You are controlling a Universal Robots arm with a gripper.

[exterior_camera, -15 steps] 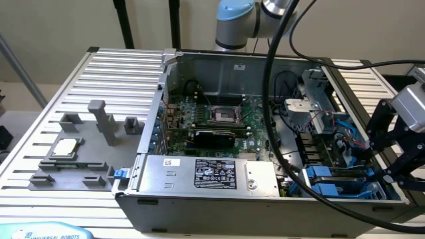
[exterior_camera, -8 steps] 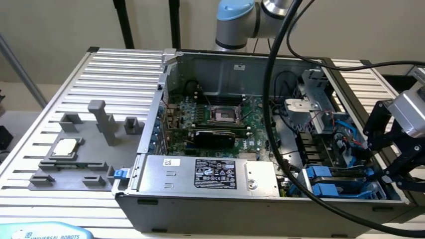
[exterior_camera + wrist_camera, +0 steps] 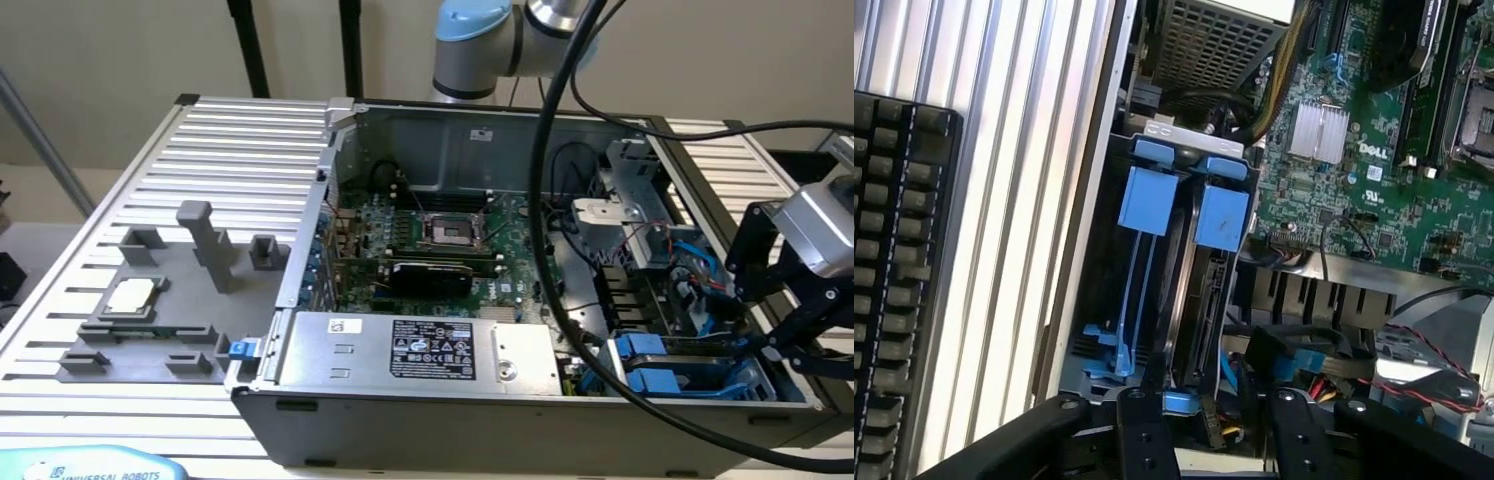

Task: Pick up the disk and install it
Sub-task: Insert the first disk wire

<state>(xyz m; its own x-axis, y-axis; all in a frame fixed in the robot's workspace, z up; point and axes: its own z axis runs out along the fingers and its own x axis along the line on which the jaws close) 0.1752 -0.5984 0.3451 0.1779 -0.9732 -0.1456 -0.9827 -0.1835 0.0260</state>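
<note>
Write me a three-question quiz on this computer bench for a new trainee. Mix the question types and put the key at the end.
1. True or false: the chip lies outside the computer case, on the grey stand.
2. Pick one. The gripper is nearest to: A, the keyboard; B, the drive bay in a corner of the case; C, the chip.
3. Fill in the number: ___ blue carrier handles stand side by side in the drive bay.

Key: 1 true; 2 B; 3 two.
</note>
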